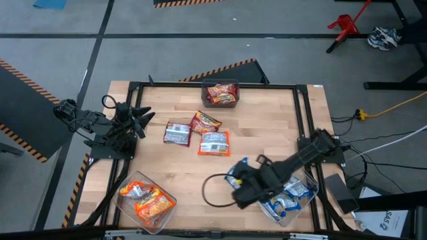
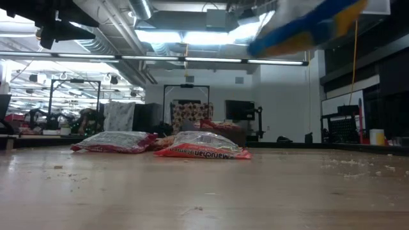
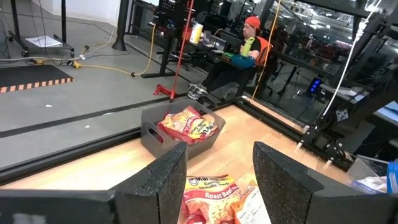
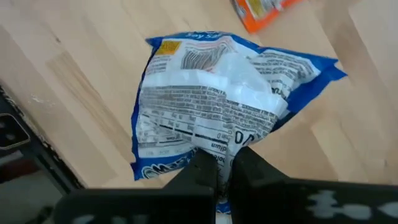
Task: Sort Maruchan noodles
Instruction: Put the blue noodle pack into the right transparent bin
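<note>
Right wrist view: my right gripper (image 4: 224, 163) pinches a blue packet (image 4: 217, 99) above the table (image 4: 74, 62).
Left gripper (image 1: 143, 119) waits at 9 o'clock, fingers apart, holding nothing.

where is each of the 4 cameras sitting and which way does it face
High: overhead, looking straight down; both arms, left gripper idle at the table's left, right gripper.
Low: table height, level across the table; blurred blue packet overhead.
Left wrist: past open fingers toward the red-packet bin and a seated person.
Right wrist: down past shut fingers on the blue packet.
Shared: blue packet in low, right wrist; loose packets in high, low.
</note>
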Controlling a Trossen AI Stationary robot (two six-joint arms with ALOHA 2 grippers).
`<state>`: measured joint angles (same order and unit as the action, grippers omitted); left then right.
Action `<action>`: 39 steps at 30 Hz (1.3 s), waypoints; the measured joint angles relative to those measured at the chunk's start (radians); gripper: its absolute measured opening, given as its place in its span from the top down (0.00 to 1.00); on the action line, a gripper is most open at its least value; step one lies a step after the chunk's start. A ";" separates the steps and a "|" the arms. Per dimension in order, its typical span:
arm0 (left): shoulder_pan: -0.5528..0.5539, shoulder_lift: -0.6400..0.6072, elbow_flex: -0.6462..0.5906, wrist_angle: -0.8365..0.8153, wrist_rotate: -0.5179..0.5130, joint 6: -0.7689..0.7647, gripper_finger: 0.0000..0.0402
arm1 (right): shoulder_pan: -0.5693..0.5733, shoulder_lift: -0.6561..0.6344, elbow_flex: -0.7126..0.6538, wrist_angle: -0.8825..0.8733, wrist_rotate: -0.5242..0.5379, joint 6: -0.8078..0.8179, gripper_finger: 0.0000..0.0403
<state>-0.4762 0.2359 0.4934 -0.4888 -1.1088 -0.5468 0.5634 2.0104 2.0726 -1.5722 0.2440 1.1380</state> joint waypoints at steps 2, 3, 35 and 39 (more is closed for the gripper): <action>0.000 0.000 0.000 0.000 0.000 0.000 0.56 | 0.027 -0.053 -0.056 0.002 0.001 0.065 1.00; 0.000 0.000 0.000 0.000 -0.002 0.000 0.56 | 0.041 -0.082 -0.087 0.002 0.001 0.099 1.00; 0.000 0.000 0.000 0.001 -0.089 -0.027 0.56 | 0.406 -0.635 -0.904 0.002 -0.429 0.721 1.00; 0.000 0.000 0.000 0.000 -0.092 -0.027 0.56 | 0.406 -0.625 -0.910 0.001 -0.352 0.730 1.00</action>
<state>-0.4759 0.2359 0.4934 -0.4886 -1.2008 -0.5739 0.9691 1.3852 1.1622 -1.5711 -0.1081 1.8678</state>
